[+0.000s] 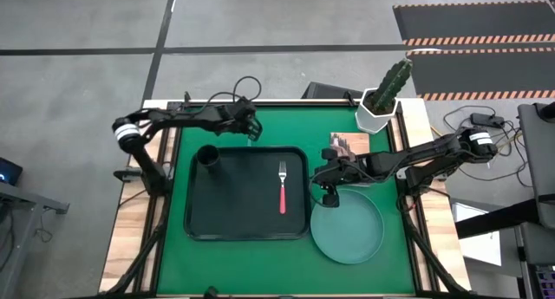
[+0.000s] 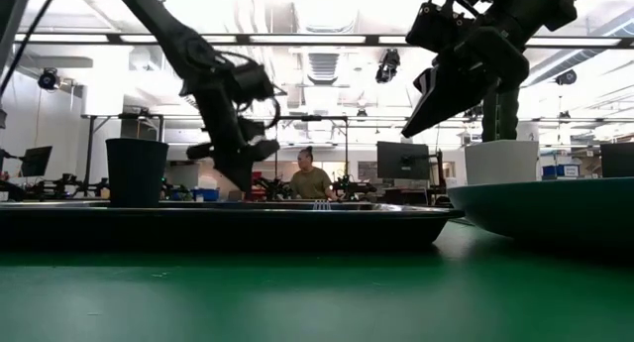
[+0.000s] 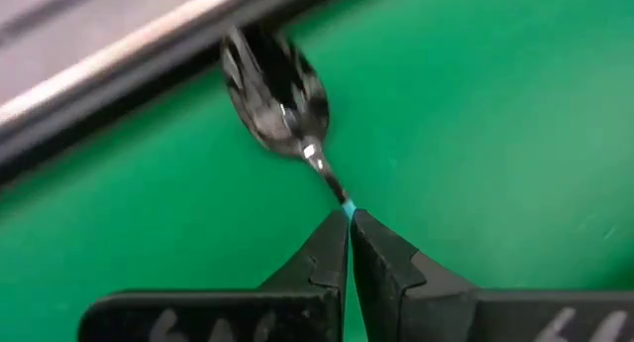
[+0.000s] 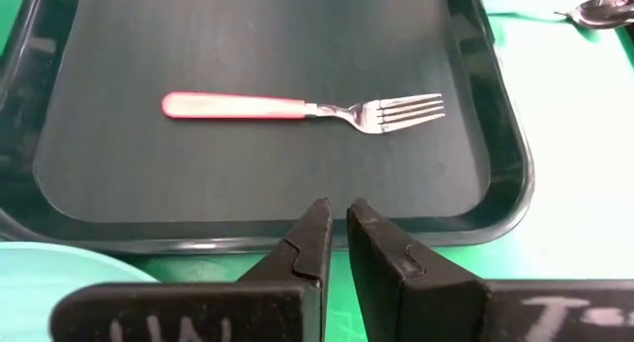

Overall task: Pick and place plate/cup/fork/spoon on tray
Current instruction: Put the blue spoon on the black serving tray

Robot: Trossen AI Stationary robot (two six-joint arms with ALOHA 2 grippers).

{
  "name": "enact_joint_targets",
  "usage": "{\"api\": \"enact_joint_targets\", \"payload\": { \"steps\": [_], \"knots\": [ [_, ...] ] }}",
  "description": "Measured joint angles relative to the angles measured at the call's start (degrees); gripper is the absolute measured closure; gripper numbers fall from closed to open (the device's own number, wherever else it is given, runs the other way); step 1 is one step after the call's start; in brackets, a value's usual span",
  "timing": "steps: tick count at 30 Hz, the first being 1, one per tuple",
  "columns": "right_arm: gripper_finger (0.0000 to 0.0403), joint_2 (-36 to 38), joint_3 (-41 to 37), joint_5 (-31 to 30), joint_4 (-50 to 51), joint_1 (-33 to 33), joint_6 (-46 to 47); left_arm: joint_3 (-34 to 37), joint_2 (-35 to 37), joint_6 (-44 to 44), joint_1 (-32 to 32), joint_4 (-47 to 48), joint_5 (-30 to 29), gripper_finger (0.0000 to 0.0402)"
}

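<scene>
The black tray [image 1: 247, 225] lies on the green mat. On it stand the dark cup [image 1: 208, 157] at its far left corner and the pink-handled fork [image 1: 282, 188] near its right side, tines toward the far edge. The teal plate [image 1: 347, 230] lies on the mat right of the tray. My left gripper [image 1: 252, 130] is just beyond the tray's far rim, shut and empty above the spoon [image 3: 277, 89]. My right gripper [image 1: 328, 185] hovers between tray and plate, shut and empty; in its wrist view [image 4: 337, 208] it points at the tray's rim and the fork [image 4: 297, 107]. My left gripper hovers over the spoon's light blue handle [image 3: 348, 207] with its two fingertips; only a sliver of blue shows past them. The metal bowl [image 3: 277, 89] sticks out beyond the fingers, in line with them. The bowl rests on the mat.
A white pot with a cactus [image 1: 380, 108] stands at the far right of the table, with a brown board [image 1: 351, 143] in front of it. The green mat [image 1: 251, 264] is bare in front of the tray. A person [image 2: 310, 175] sits in the room behind.
</scene>
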State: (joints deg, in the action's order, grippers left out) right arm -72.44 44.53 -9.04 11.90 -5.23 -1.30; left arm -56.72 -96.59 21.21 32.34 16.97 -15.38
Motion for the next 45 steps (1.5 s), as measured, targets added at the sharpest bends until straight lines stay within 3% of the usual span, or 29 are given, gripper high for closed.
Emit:
{"api": "enact_joint_targets", "payload": {
  "steps": [12,24,30,36,42,45],
  "knots": [
    [0.0376,0.0,0.0,0.0,0.3,0.0,0.7,0.0,-3.7,2.2,1.1,-5.7,2.9,0.0398],
    [0.0376,0.0,0.0,0.0,0.3,0.0,1.5,3.8,-3.6,2.4,1.7,-11.2,1.6,0.0302],
    [0.0376,0.0,0.0,0.0,0.3,0.0,1.5,4.6,-5.9,2.3,1.7,-14.7,1.5,0.0288],
    [0.0376,0.0,0.0,0.0,0.3,0.0,1.8,4.6,-8.4,2.4,1.3,-17.4,-0.5,0.0302],
    [0.0376,-0.1,0.0,0.0,0.3,0.0,1.9,4.6,-8.3,0.8,1.2,-18.3,-1.8,0.0382],
    [0.0376,-0.1,0.0,0.0,0.3,0.0,2.8,4.6,-8.2,0.4,1.2,-19.4,-1.9,0.0394]
  ]
}}
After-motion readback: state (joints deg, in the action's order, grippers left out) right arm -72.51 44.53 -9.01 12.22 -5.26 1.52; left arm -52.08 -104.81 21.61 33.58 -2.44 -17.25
